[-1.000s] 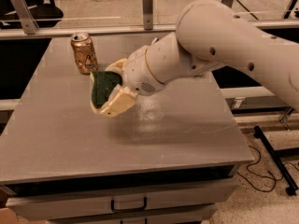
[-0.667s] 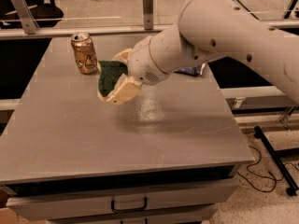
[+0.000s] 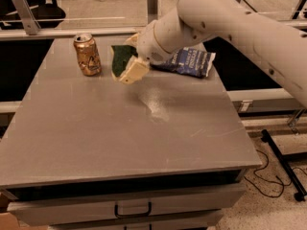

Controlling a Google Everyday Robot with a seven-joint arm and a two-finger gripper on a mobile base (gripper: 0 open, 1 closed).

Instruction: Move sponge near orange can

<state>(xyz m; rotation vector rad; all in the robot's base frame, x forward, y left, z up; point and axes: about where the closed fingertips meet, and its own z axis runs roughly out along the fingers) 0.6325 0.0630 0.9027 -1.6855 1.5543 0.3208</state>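
The orange can [image 3: 87, 54] stands upright at the back left of the grey table [image 3: 120, 128]. My gripper [image 3: 127, 61] is just to the right of the can, low over the table. It is shut on the sponge [image 3: 121, 59], whose dark green top faces the camera between the two pale fingers [image 3: 134, 72]. The sponge is a short gap to the right of the can and does not touch it. The sponge is held clear of the table.
A dark blue snack bag [image 3: 188, 61] lies at the back right of the table, partly behind my arm [image 3: 230, 18]. A metal rail [image 3: 57, 32] runs behind the table. Drawers [image 3: 132, 207] are under the front edge.
My gripper has carried the sponge back and slightly to the right, still close to the orange can. The blue bag now shows behind the arm.
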